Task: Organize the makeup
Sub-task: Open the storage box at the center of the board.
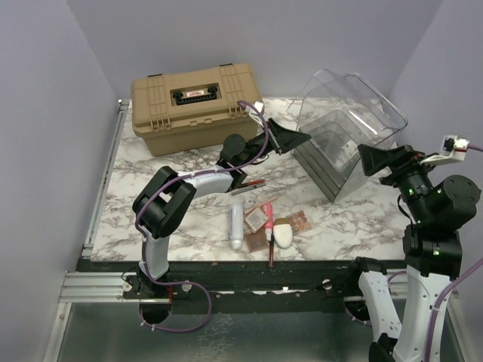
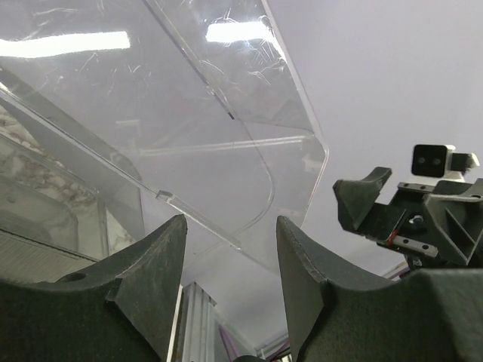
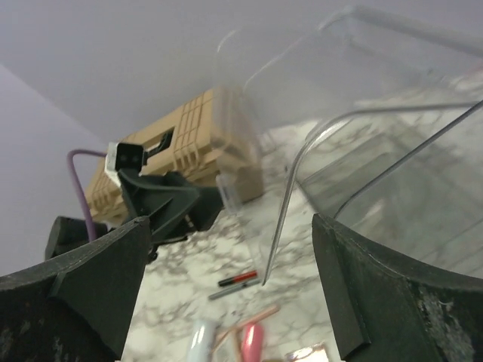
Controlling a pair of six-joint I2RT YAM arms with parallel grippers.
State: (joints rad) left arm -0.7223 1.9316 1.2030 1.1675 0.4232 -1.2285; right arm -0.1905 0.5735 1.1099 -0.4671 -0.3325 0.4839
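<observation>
Marble table [image 1: 151,173]: tan hard case [image 1: 195,105] sits back-left of the tilted clear bin [image 1: 355,105]. Left claw [image 2: 230,222] at the bin's left rim, jaws apart, nothing clamped. Right claw [image 3: 231,220] at the bin's right side, jaws wide apart, empty. Makeup front-left of the bin: white tube [image 1: 237,222], pink tube [image 1: 259,220], white oval piece [image 1: 283,235], eyeshadow palette [image 1: 299,222], pencils [image 1: 253,183] nearest the bin
</observation>
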